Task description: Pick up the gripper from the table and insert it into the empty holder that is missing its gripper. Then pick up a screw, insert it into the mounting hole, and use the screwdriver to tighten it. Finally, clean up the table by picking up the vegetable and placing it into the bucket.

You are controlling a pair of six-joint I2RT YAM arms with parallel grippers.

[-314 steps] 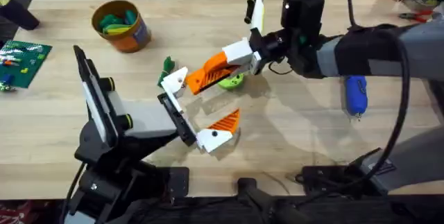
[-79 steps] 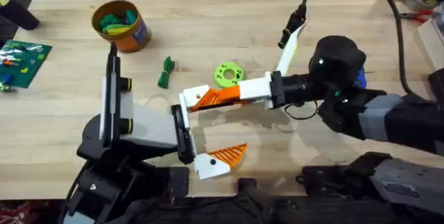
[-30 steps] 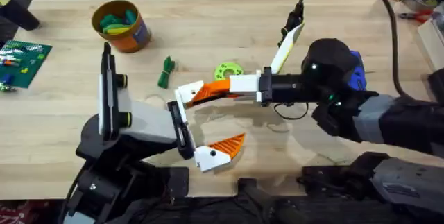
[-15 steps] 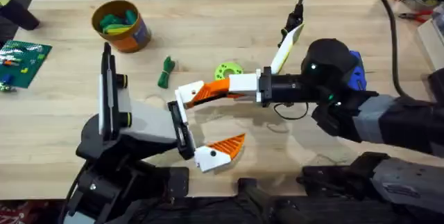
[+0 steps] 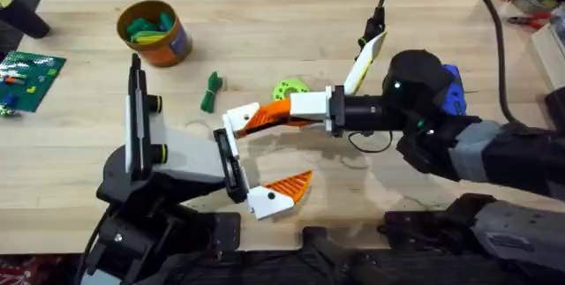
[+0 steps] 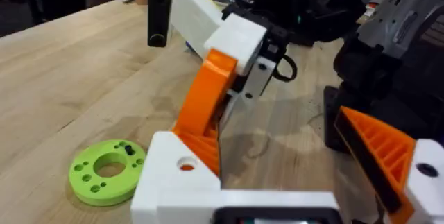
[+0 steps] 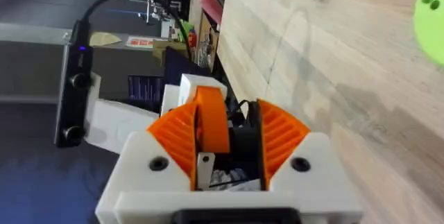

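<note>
You cannot read any writing on the parts. Your left gripper (image 5: 263, 158) stands wide open: 1 orange finger (image 5: 290, 184) is free, and your right gripper (image 5: 256, 120) pinches the other. The vegetable (image 5: 211, 93) lies on open table (image 5: 265, 29) near the green disc (image 5: 289, 90). The bucket (image 5: 154, 31) stands far left. The screwdriver (image 5: 453, 91) lies behind your right arm.

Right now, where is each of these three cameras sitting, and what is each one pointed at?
Overhead: fixed above the arm bases, looking down at the table; both arms show.
Left wrist: on the left arm, facing the green disc; its orange-padded fingers frame the view.
Right wrist: on the right arm, its fingers around an orange pad.
Shared: the green disc.
</note>
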